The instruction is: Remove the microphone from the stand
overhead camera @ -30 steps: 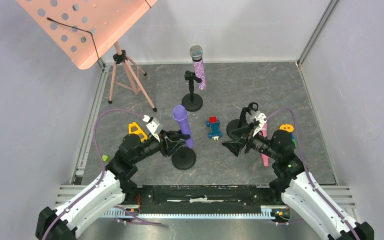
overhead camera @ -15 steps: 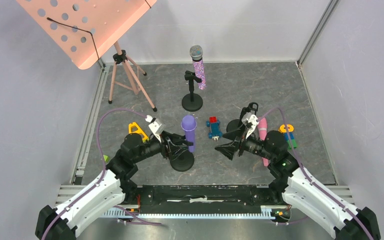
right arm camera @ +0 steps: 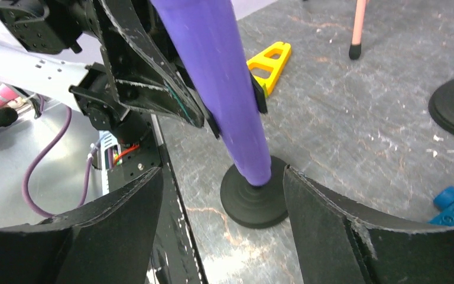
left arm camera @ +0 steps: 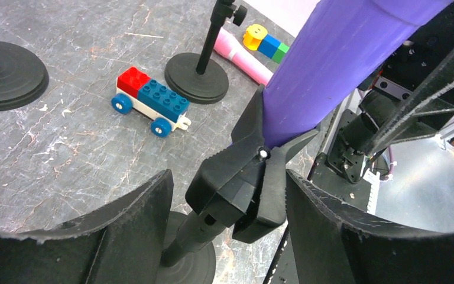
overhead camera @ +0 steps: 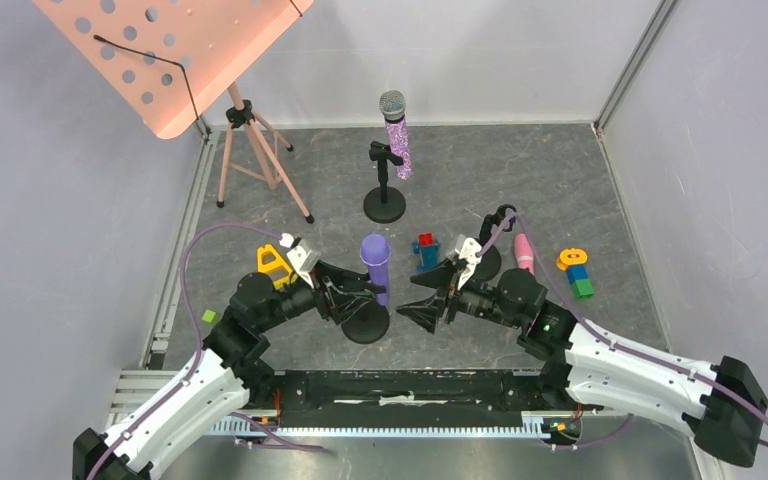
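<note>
Right gripper [overhead camera: 415, 300] leftward (away from the pink microphone [overhead camera: 524, 250]), now near the purple microphone [overhead camera: 376, 265].

A plain purple plastic microphone [overhead camera: 376, 262] sits in a matte black round-based stand [overhead camera: 367, 322]. The stone-look tabletop [overhead camera: 540, 170] is dark grey with pale veins. A brick toy car [left arm camera: 151, 102] is red and blue on white, with blue wheels. A perforated metal music desk [overhead camera: 160, 50] is salmon pink.

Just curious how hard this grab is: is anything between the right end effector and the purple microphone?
Nothing visible. The right end effector is open, facing the purple microphone with only floor between. The left end effector sits at the clip on the far side, not between.
</note>
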Controlling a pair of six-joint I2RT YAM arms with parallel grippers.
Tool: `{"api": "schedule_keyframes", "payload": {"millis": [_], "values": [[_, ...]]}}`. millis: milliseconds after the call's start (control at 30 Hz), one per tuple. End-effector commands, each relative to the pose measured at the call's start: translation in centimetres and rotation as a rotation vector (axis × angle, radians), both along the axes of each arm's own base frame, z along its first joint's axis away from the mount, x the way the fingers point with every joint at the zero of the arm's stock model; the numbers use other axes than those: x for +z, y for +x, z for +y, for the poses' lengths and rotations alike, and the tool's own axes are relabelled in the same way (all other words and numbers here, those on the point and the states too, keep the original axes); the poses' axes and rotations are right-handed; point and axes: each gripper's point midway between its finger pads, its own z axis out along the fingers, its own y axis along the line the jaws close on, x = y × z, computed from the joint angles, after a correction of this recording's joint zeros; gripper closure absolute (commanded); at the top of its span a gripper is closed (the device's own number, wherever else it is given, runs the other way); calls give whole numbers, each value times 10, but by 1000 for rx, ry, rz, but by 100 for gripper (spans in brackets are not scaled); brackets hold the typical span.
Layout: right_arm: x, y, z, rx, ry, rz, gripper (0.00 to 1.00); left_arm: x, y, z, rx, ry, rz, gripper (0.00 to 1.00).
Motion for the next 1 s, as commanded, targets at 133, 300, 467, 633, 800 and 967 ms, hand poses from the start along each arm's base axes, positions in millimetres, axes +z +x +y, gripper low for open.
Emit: {"api": "schedule_keyframes", "payload": {"millis": [133,300,467,633,800,967], "values": [[62,10,26,-121,119,-131,20,34,-6,4,15,-82,-20,25],[79,12,41,-180,162,-160,19,35,-3,7,36,-69,-19,22],[81,22,51,-246,141,-183,18,35,2,12,77,-60,-29,22],[76,36,53,-333,141,-192,21,38,5,16,105,-57,-51,28],[78,49,52,-406,129,-233,29,39,5,17,108,-54,-55,24],[72,45,57,-364,99,-264,52,50,3,16,96,-65,-79,21]]}}
